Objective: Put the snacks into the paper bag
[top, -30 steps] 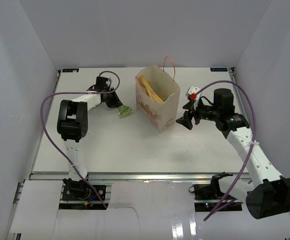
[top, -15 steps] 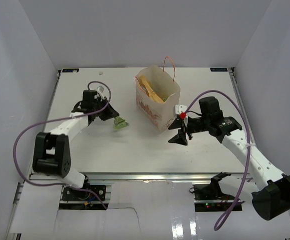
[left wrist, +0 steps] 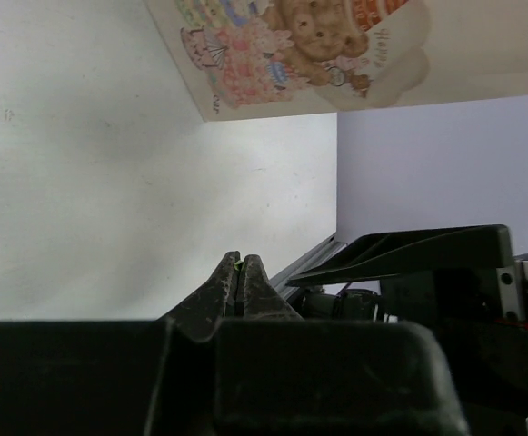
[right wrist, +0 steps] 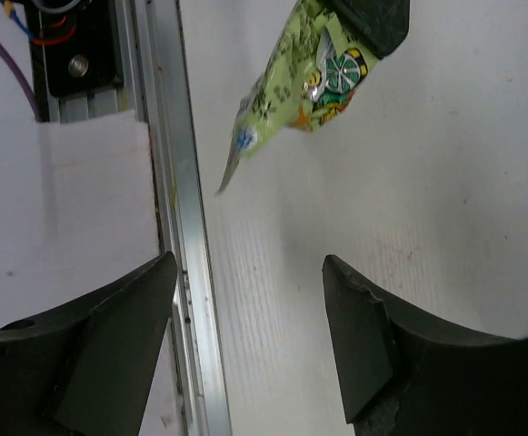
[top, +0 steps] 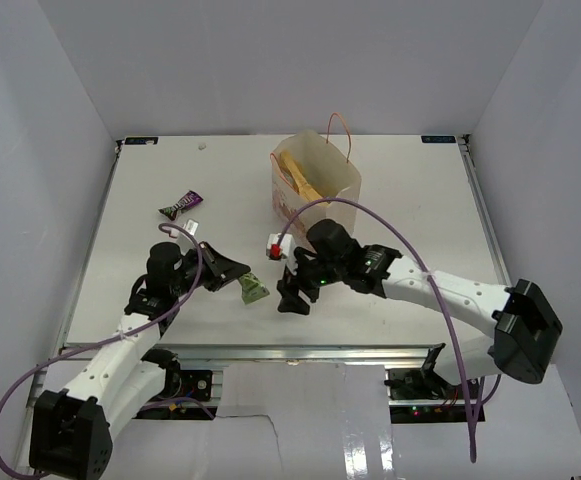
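Observation:
The cream paper bag point(top: 315, 195) stands at the back centre with the yellow crisp packet point(top: 301, 176) inside; its printed side shows in the left wrist view point(left wrist: 291, 50). My left gripper point(top: 238, 277) is shut on a green candy wrapper point(top: 254, 291), held near the table's front; the right wrist view shows the wrapper point(right wrist: 300, 86) hanging from the left fingers point(right wrist: 368, 23). In the left wrist view the gripper point(left wrist: 241, 272) is pinched shut with a green sliver between the tips. My right gripper point(top: 292, 297) is open and empty just right of the wrapper, also seen in its own view point(right wrist: 250, 336). A purple candy wrapper point(top: 181, 205) lies back left.
The table's front metal rail point(right wrist: 177, 227) runs just below the right gripper. White walls enclose the table on three sides. The bag's orange-red string handle point(top: 338, 128) sticks up above its rim.
My left gripper has carried the green wrapper from the back left toward the front centre. My right arm has swung left from beside the bag to meet it. The purple wrapper is now uncovered.

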